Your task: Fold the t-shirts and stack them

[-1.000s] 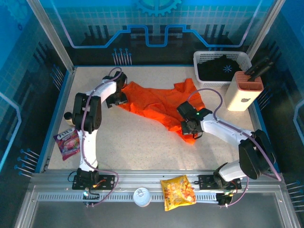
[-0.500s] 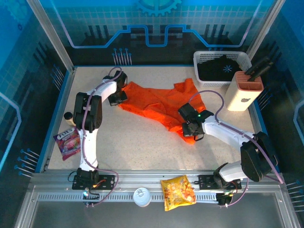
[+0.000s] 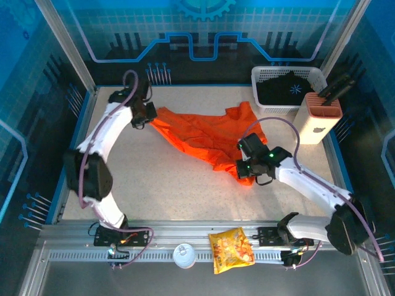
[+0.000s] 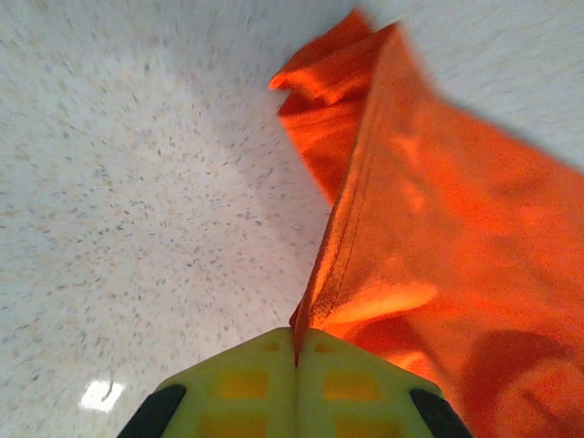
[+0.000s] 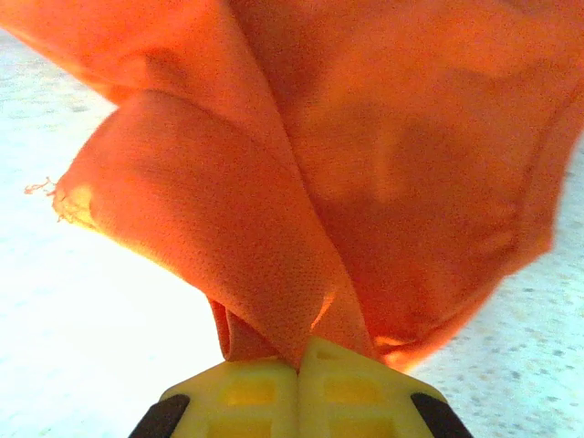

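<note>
Top external — two t-shirts (image 3: 200,137), one basket (image 3: 258,79)

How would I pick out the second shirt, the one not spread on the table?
Go to the far right corner of the speckled table, where a white slatted basket stands beside a cream knife block. The black shirt lies bunched inside that basket. Unlike the orange t-shirt stretched across the table, it is dark with a small pale-blue starburst print.
</note>
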`<state>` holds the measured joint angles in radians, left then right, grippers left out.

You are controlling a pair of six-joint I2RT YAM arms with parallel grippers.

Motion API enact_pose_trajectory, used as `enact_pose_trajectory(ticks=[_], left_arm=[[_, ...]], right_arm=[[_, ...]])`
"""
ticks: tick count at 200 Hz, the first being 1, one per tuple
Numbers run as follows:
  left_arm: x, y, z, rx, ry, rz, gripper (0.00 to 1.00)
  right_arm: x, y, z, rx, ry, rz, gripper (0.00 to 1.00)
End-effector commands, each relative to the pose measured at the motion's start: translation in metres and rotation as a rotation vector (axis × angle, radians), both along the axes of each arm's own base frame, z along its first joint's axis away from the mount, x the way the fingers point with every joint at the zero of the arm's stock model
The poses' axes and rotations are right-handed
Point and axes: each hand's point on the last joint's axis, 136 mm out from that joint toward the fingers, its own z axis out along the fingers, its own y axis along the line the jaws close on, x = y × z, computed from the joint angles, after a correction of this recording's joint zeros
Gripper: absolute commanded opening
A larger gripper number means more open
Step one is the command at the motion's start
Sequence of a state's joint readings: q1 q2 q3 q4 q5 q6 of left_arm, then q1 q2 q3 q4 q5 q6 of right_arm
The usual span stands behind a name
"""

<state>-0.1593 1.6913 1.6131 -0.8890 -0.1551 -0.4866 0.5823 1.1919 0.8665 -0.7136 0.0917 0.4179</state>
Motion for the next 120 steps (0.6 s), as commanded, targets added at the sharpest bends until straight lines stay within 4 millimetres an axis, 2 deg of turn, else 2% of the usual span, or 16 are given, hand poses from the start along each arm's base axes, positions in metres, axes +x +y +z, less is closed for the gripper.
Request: enact_pose_trajectory(ticks=[1, 34, 61, 76, 106, 120], left_arm=[[-0.05, -0.003, 0.005, -0.028, 0.06, -0.055, 0.0], [-0.106, 0.002, -0.015, -0.053, 0.096, -0.034, 0.0], [-0.152, 0.023, -0.036, 0.004, 0.15, 0.023, 0.0], [-0.172, 0.034, -0.052, 0.04, 0.192, 0.06, 0.0], [-0.197, 0.048, -0.089, 0.093, 0.275, 0.135, 0.0], [-0.201, 0.049, -0.093, 0.083, 0.271, 0.161, 0.0]], right_arm=[[-0.036, 0.03, 0.005, 0.174, 0.06, 0.193, 0.0], [-0.076, 0.057, 0.003, 0.304, 0.123, 0.325, 0.0], [-0.105, 0.069, -0.01, 0.352, 0.209, 0.398, 0.0], [-0.115, 0.068, -0.018, 0.357, 0.253, 0.397, 0.0], [-0.128, 0.057, -0.041, 0.298, 0.364, 0.347, 0.04], [-0.133, 0.051, -0.05, 0.263, 0.42, 0.319, 0.09]])
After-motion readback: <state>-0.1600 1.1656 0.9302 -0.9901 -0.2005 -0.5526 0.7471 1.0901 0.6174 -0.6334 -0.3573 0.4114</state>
